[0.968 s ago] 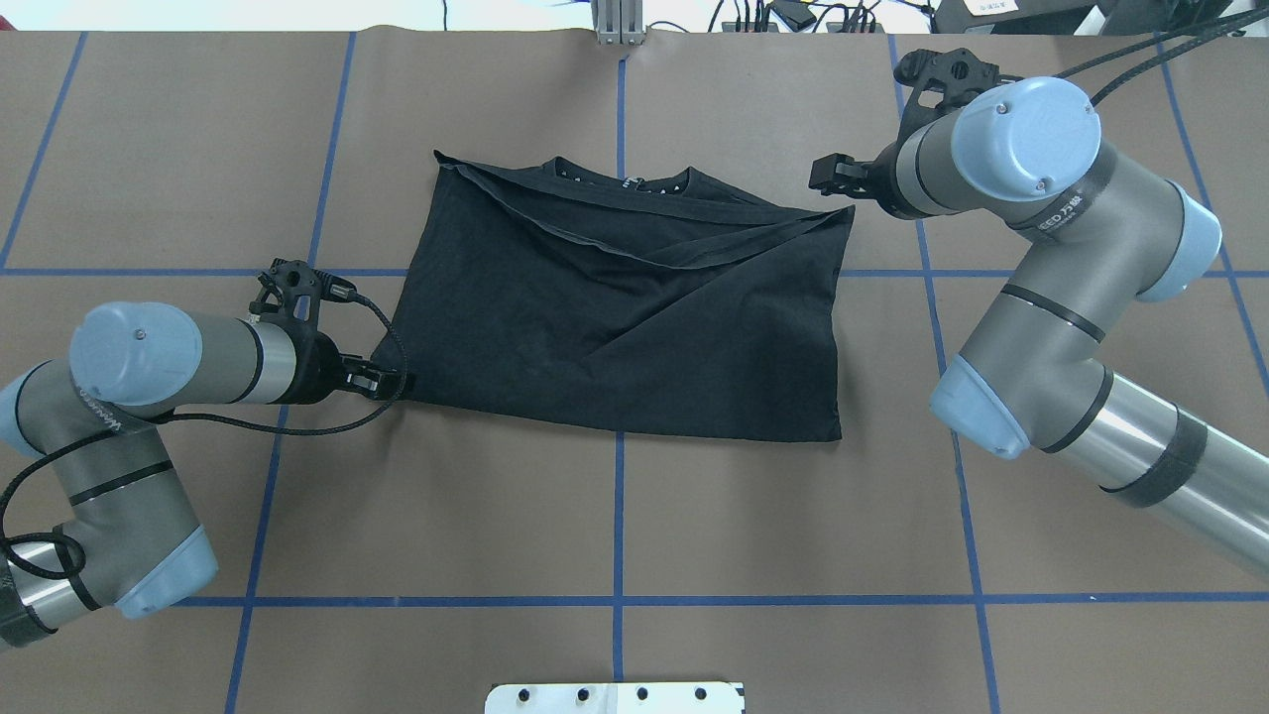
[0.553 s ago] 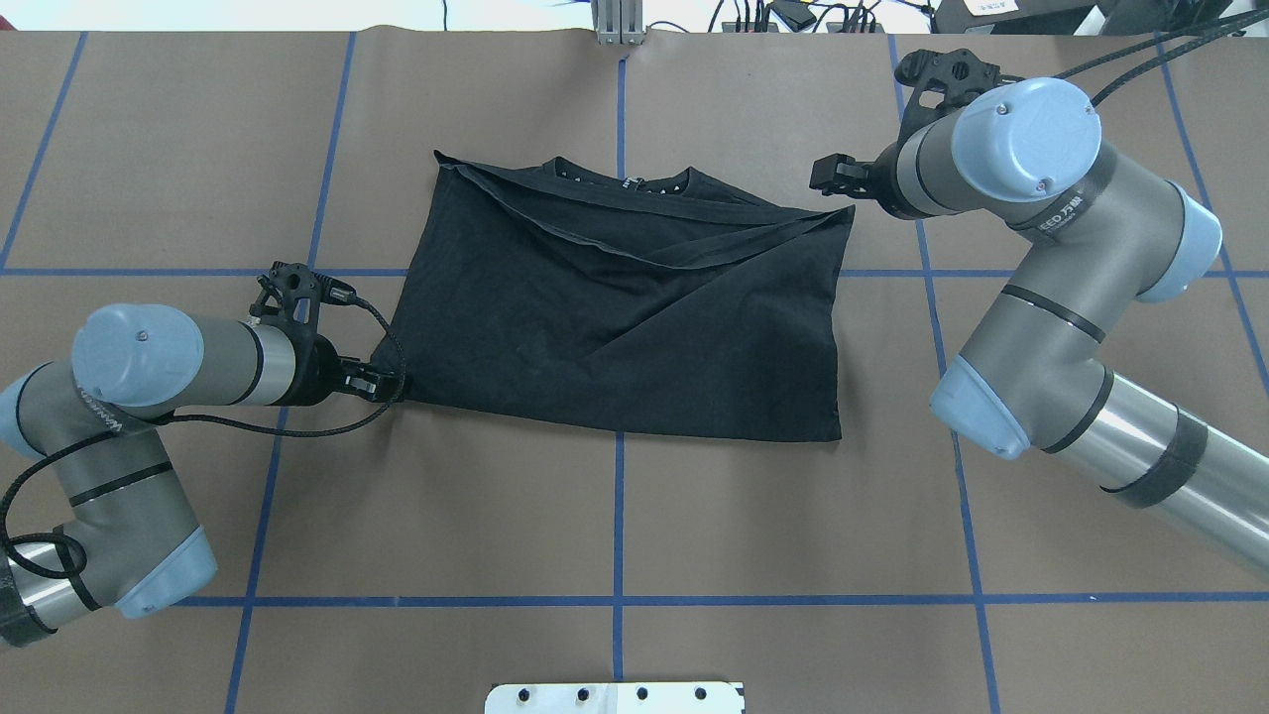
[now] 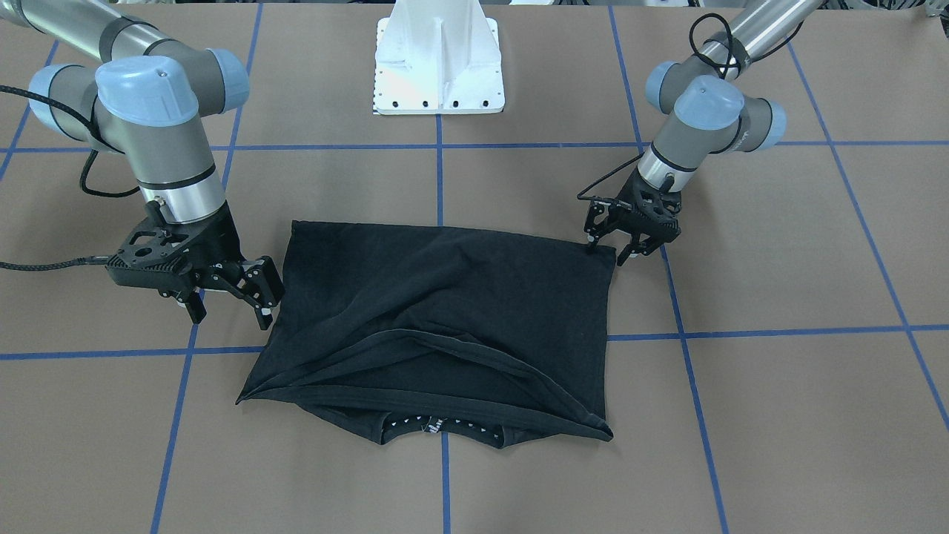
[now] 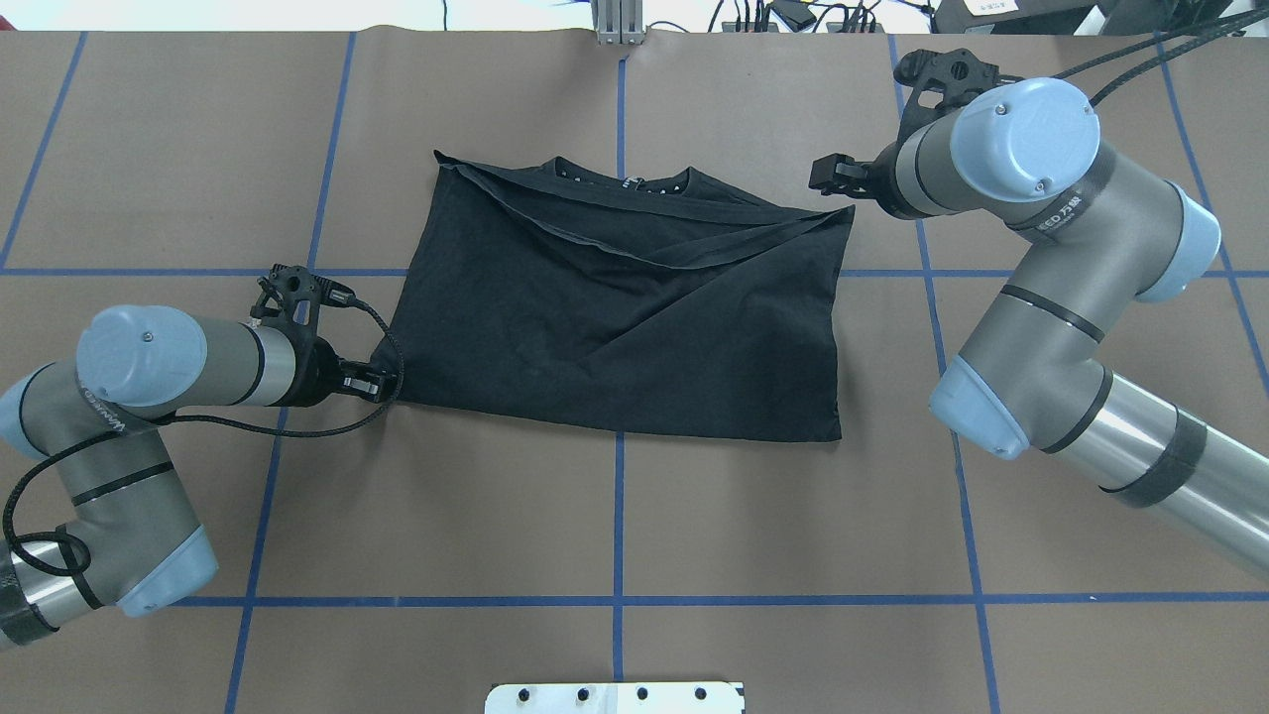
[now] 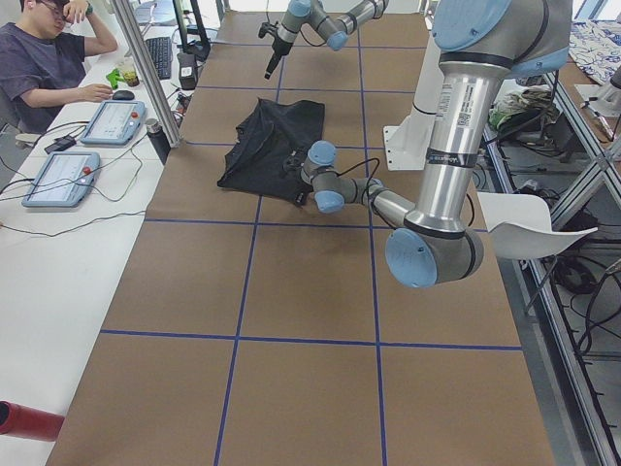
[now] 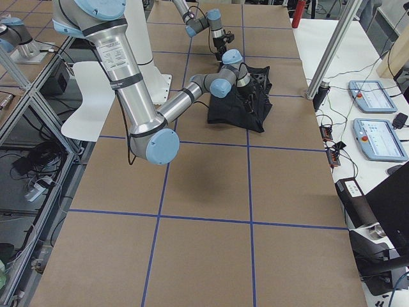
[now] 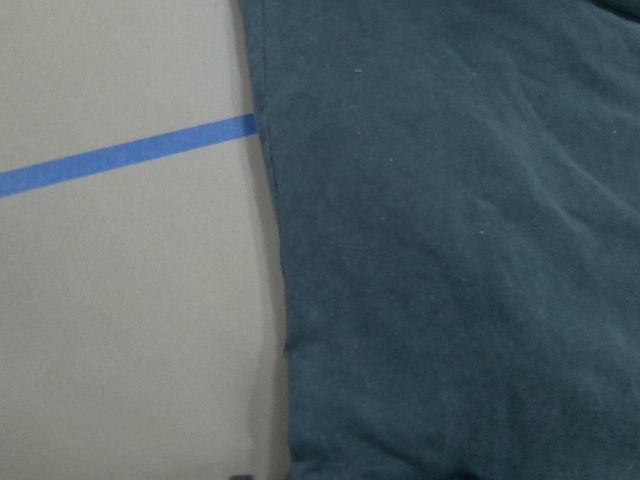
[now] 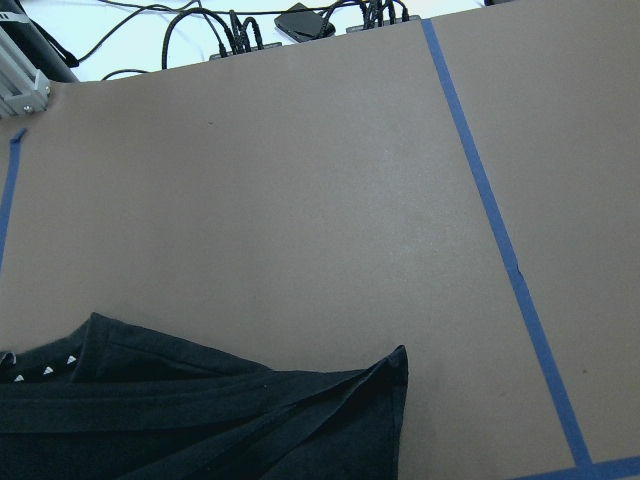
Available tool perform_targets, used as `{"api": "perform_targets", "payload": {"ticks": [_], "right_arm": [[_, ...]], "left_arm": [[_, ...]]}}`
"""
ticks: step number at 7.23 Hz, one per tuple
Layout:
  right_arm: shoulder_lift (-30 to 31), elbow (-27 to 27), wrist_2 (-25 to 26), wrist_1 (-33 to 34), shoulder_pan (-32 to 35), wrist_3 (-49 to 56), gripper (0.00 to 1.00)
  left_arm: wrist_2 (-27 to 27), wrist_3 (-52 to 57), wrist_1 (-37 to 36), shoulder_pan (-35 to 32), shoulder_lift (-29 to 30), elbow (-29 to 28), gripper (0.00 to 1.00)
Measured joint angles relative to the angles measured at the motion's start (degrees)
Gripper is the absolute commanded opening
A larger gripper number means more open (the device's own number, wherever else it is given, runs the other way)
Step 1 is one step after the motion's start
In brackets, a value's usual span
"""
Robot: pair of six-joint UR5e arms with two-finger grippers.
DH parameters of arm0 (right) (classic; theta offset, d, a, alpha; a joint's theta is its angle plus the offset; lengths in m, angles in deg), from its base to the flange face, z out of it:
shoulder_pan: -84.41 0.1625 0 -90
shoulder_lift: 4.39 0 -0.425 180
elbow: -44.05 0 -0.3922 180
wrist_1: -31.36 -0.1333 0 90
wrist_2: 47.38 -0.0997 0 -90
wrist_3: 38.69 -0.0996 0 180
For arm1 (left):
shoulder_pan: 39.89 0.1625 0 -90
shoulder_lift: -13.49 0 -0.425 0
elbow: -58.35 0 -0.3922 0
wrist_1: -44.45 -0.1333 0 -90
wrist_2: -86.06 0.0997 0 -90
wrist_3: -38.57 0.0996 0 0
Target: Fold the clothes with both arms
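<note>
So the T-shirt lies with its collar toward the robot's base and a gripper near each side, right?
Not quite: the collar of the T-shirt points away from the robot's base, as the front-facing view shows. The left gripper and right gripper do sit near its sides.

The table (image 4: 446,496) is covered in brown sheeting, which is divided into large squares by blue tape lines (image 4: 496,601). A white pedestal (image 3: 439,59) is set at the middle of one long edge. Along the opposite edge, cables (image 8: 240,35) and a short aluminium profile (image 4: 620,20) are seen. Beyond that edge a white desk (image 5: 58,262) is placed, at which a person (image 5: 44,63) is seated. A keyboard (image 5: 160,56), a mouse (image 5: 121,95) and two light blue control tablets (image 5: 114,121) are laid on it. A red cylinder (image 5: 27,420) is seen at the desk's near end. A white panel of the robot's base is set off the pedestal's side.
</note>
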Motion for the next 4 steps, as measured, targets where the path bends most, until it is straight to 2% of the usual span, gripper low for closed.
{"api": "perform_targets", "payload": {"ticks": [4], "right_arm": [[0.0, -0.02, 0.08, 0.0, -0.01, -0.02, 1.0]], "left_arm": [[0.0, -0.26, -0.16, -0.34, -0.52, 3.1, 0.0]]}}
